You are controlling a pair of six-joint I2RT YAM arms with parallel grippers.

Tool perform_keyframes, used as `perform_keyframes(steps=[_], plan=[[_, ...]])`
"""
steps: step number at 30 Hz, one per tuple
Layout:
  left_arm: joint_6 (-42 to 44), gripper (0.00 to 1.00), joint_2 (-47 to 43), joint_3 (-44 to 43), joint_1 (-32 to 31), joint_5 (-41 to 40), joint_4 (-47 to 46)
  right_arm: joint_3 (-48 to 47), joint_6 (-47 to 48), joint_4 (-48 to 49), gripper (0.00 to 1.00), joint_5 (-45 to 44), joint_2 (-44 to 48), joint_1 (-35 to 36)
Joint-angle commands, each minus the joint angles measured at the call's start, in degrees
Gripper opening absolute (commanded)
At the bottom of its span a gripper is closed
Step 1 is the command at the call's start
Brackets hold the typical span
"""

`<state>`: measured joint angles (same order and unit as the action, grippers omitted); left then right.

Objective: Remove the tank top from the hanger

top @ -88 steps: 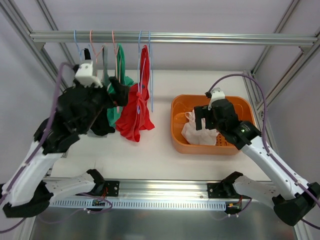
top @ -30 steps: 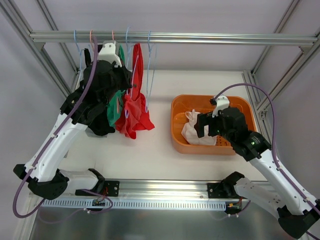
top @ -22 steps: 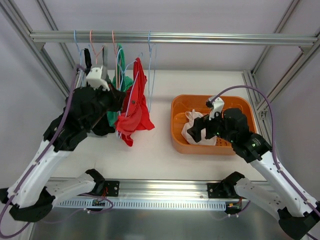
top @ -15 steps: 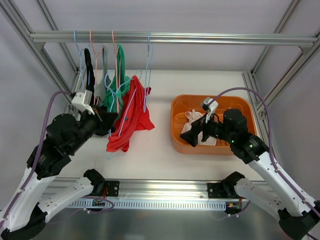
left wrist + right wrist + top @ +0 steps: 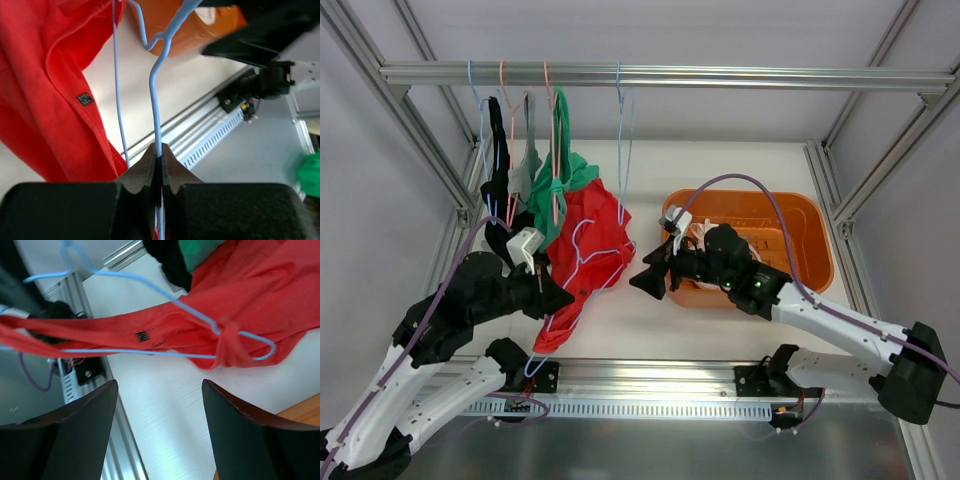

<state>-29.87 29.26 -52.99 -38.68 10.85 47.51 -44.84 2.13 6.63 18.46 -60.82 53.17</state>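
Left claw point(image 5: 159, 155) is pinched together on the thin blue wire hanger point(image 5: 156, 95), holding it well above the table point(image 5: 620, 320) towards its front left corner. The red tank top point(image 5: 588, 235) hangs from that wire, off the rail and slumping towards the table's front edge. My right claw point(image 5: 159, 385) reaches in from the middle of the table, fingers spread wide with nothing between them, aimed at the cloth.

My worries from here:
- One strap point(image 5: 227, 347) looks bunched tight around the hanger's end, so I judge a straight pull may drag the whole hanger instead of freeing the cloth.
- The left grip is only on slim wire, so a sideways tug could twist it or slip it out.
- If the right claw closes on wire along with fabric, nothing would separate.
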Motion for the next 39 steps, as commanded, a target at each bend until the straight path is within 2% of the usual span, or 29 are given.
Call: perform_keyframes(steps=[1,9,13,21,26,35,38,39], plan=[[-1.95,0.0,-2.01,-0.71,-0.52,8.39,0.39,0.9,-3.97,12.08,0.71,-8.43,-3.68,0.36],[-2.56,0.0,-5.17,-2.2,-0.52,10.77,2.24,-2.36,-3.28,12.88,0.56,-8.0,-12.48,0.53],[-2.48,0.0,-6.14,-3.6,-0.52,11.56,2.77,-3.06,-2.66,12.79,0.43,-8.44,-13.89,0.53],[-1.69,0.0,-5.0,-4.75,-0.52,11.03,3.21,-4.11,-2.57,13.23,0.41,-7.82,-15.56,0.62],[-0.98,0.0,-5.0,-6.59,-0.52,10.77,3.73,-4.64,-0.73,13.41,0.47,-9.93,-14.95,0.71],[-0.89,0.0,-5.26,-8.62,-0.52,10.68,4.44,-7.63,1.03,13.32,0.47,-9.94,-15.29,0.8],[-0.81,0.0,-5.09,-8.62,-0.52,10.24,4.44,-8.51,1.82,13.58,0.37,-8.0,-15.12,0.97],[-0.81,0.0,-5.0,-8.62,-0.44,10.24,4.44,-8.68,1.91,13.67,0.28,-7.56,-15.03,1.06]])
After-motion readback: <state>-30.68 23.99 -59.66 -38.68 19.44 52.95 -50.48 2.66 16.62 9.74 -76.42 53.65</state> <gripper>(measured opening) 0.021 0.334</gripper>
